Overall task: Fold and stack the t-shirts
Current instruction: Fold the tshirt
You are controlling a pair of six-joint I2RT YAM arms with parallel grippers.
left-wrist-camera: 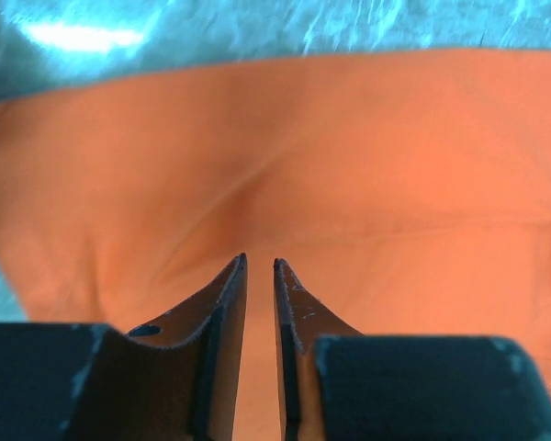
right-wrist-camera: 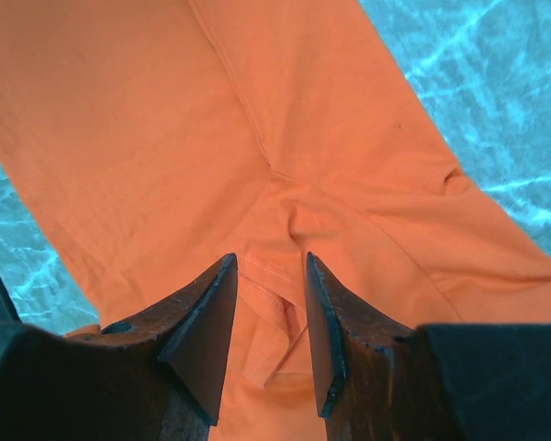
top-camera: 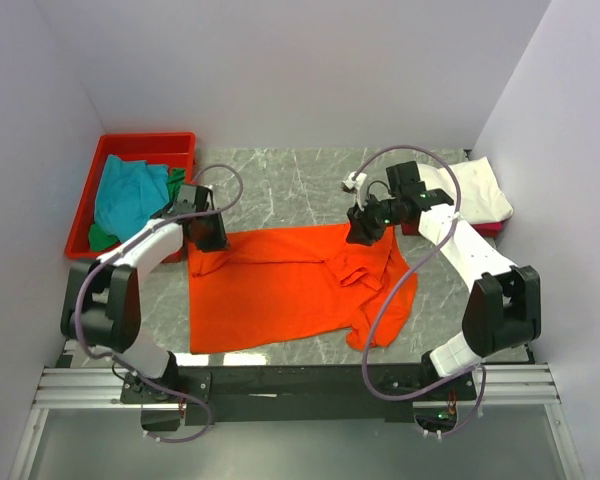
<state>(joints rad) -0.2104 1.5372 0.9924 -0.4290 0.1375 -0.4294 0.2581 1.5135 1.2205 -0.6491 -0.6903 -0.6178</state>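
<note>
The bright orange t-shirt (top-camera: 280,290) lies spread across the marble table, its right side bunched into folds. My left gripper (top-camera: 208,238) sits at the shirt's far left corner. In the left wrist view its jaws (left-wrist-camera: 259,262) stand almost together, and creases in the orange t-shirt (left-wrist-camera: 285,156) run toward the tips. My right gripper (top-camera: 365,228) is at the shirt's far right part. In the right wrist view it (right-wrist-camera: 268,259) hovers over a seamed fold of the orange t-shirt (right-wrist-camera: 257,119) with its jaws part open.
A red tray (top-camera: 115,148) at the back left holds a teal t-shirt (top-camera: 125,195) and a green one (top-camera: 100,238). A folded white t-shirt (top-camera: 480,185) lies at the back right on a magenta-red one (top-camera: 492,230). Walls close in left, right and behind.
</note>
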